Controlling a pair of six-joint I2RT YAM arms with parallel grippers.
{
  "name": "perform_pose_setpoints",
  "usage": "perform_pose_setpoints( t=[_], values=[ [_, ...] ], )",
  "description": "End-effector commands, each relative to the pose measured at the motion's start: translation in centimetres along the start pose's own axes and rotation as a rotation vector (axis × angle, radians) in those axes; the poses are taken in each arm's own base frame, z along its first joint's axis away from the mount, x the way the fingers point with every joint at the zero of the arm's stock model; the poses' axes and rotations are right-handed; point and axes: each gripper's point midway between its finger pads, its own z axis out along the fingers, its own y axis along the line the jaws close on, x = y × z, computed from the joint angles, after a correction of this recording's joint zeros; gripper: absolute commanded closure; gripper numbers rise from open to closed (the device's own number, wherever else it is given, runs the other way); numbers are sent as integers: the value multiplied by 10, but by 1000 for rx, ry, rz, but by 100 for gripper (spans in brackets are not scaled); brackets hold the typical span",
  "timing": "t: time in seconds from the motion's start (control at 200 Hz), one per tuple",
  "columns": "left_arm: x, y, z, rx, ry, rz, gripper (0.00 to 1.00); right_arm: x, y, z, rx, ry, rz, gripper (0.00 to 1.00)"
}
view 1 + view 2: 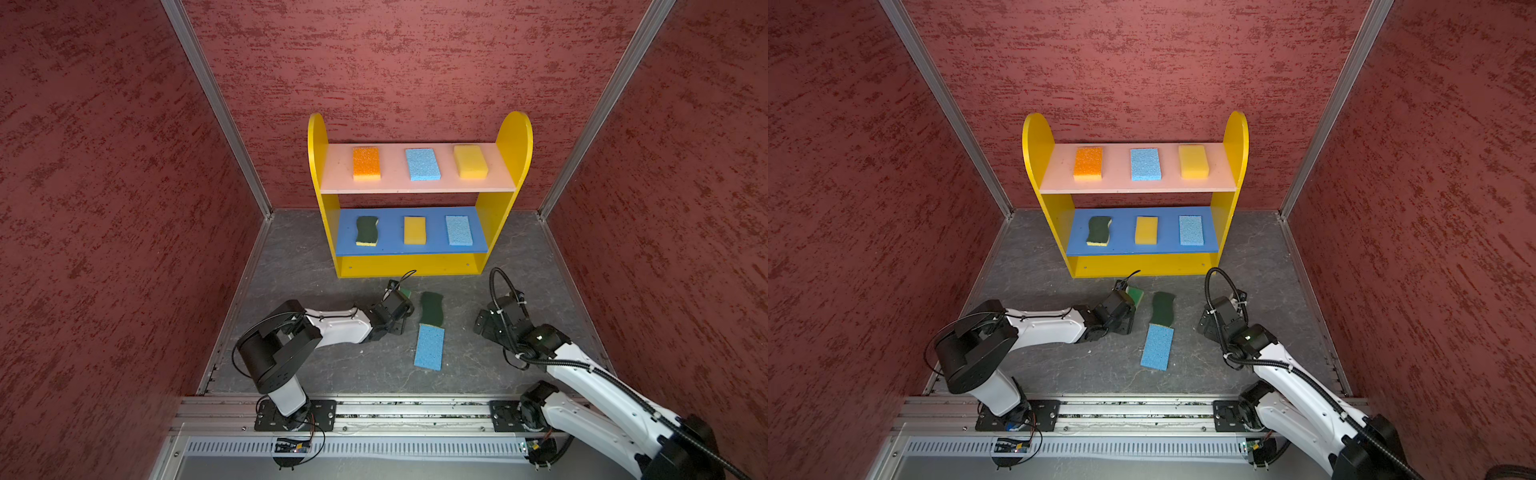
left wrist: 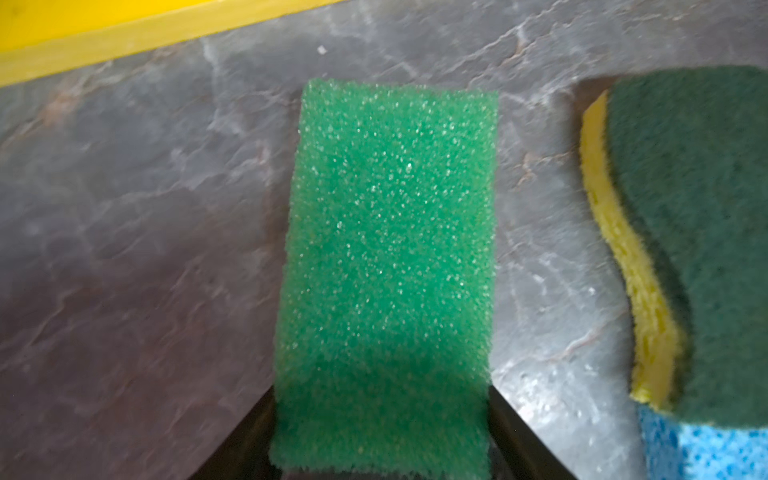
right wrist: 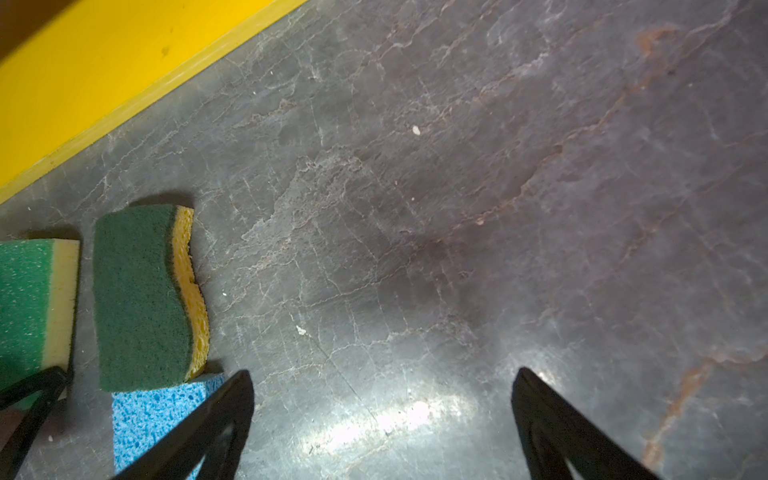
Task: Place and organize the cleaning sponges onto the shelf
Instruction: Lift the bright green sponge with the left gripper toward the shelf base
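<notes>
Green sponge (image 2: 384, 266) right under us: left jaws straddle it for shelving, whether clamped we cannot tell; right jaws gape.

Speckled bright-green sponge (image 2: 386, 270) on veined grey floor (image 2: 124, 249).

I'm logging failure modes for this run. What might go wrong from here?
The left gripper flanks only one end of the bright green sponge; soft foam may droop or twist out when lifted.
The dark green scourer lies close by, overlapping the light blue sponge; a sideways move might drag both.
Pink board and blue board hold three sponges each; the slot over the yellow base looks low, so the sponge might snag.
</notes>
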Motion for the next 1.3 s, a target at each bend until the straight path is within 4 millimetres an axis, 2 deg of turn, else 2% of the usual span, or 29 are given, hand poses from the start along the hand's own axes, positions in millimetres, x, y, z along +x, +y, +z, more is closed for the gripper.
perform_pose_setpoints(
  t=[0.0,0.301,0.591,0.892,1.292],
  values=[
    [31,20,0,-75,66,-36,33,2,4,2,-26,5,26,3],
    [35,55,-20,-147,-38,-207,35,4,7,3,-74,-4,45,4],
    [12,84,-29,-142,-102,-315,34,-4,20,5,-115,-28,35,5],
    [-23,101,-28,-148,-154,-306,35,-3,20,16,-97,-27,18,5],
    [-56,102,-10,-148,-175,-275,35,-6,30,26,-116,-37,-7,5]
  ],
)
